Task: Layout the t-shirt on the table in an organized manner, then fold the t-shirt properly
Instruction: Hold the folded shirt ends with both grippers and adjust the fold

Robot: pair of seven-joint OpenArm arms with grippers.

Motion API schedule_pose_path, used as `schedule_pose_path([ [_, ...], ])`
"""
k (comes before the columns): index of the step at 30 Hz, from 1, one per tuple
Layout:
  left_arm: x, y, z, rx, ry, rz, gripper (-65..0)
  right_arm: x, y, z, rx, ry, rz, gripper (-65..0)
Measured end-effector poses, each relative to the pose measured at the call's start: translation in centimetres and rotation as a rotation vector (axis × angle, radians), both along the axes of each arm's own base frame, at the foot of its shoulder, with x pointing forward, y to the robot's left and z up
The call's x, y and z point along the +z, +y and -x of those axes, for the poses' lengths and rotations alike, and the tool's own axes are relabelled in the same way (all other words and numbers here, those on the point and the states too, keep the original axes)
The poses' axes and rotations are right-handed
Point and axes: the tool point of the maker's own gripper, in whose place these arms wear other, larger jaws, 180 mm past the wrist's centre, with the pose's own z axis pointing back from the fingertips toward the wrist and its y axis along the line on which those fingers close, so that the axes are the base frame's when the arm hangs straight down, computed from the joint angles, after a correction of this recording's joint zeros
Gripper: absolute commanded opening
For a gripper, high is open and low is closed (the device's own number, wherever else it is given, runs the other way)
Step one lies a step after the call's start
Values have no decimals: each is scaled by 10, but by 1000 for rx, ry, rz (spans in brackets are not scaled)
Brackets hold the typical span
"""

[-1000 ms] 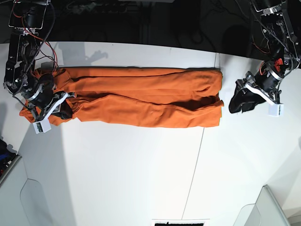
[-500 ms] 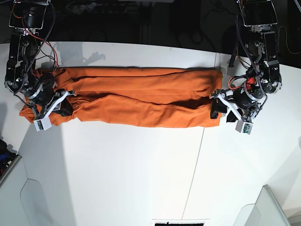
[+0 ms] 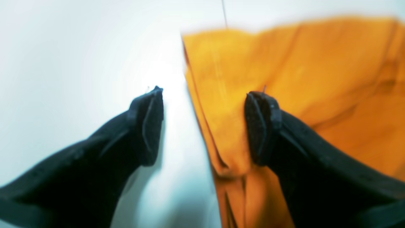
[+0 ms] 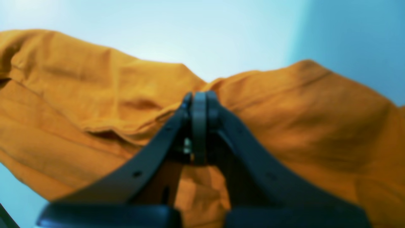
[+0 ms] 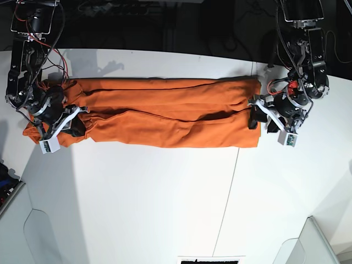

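Observation:
The orange t-shirt (image 5: 165, 113) lies on the white table (image 5: 154, 198) as a long band folded lengthwise, running left to right. At the band's right end my left gripper (image 5: 262, 123) stands open astride the hem. In the left wrist view one finger (image 3: 147, 126) is over bare table and the other finger (image 3: 262, 126) is over the t-shirt (image 3: 300, 72), so the left gripper (image 3: 204, 126) has the cloth's edge between its jaws. My right gripper (image 5: 77, 122) sits at the band's left end. Its tips are pressed together, the right gripper (image 4: 199, 107) shut on a ridge of t-shirt (image 4: 95, 95).
A thin dark seam (image 5: 226, 192) crosses the table from the shirt's right end to the front edge. Grey bins stand at the front right (image 5: 316, 242) and front left (image 5: 10, 201) corners. Dark cabling lies beyond the far edge (image 5: 165, 52).
My left arm swung in from the bare table at the right to the shirt's right end, jaws staying open. The shirt's right edge looks straighter. The right arm has barely moved.

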Motion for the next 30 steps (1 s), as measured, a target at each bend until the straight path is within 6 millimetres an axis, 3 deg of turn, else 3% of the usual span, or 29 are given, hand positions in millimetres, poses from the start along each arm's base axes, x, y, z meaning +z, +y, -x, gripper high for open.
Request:
schedule_pose_path([
  [2, 18, 6, -9, 28, -38, 89, -225, 0, 0, 0, 0, 0, 0, -650],
  [5, 33, 12, -5, 45, -69, 223, -225, -1, 0, 0, 0, 4, 2, -650],
  [9, 26, 17, 19, 60, -35, 307, -225, -2, 0, 2, 1, 7, 4, -650],
  [15, -6, -12, 53, 87, 46, 410, -225, -2, 0, 2, 1, 7, 4, -650],
  [17, -11, -20, 55, 109, 41, 426, -225, -2, 0, 2, 1, 7, 4, -650],
  [26, -19, -18, 53, 161, 20, 368, -225, -4, 0, 4, 4, 22, 8, -650],
  [30, -24, -35, 51, 105, 35, 335, -225, -4, 0, 3, 4, 21, 8, -650],
])
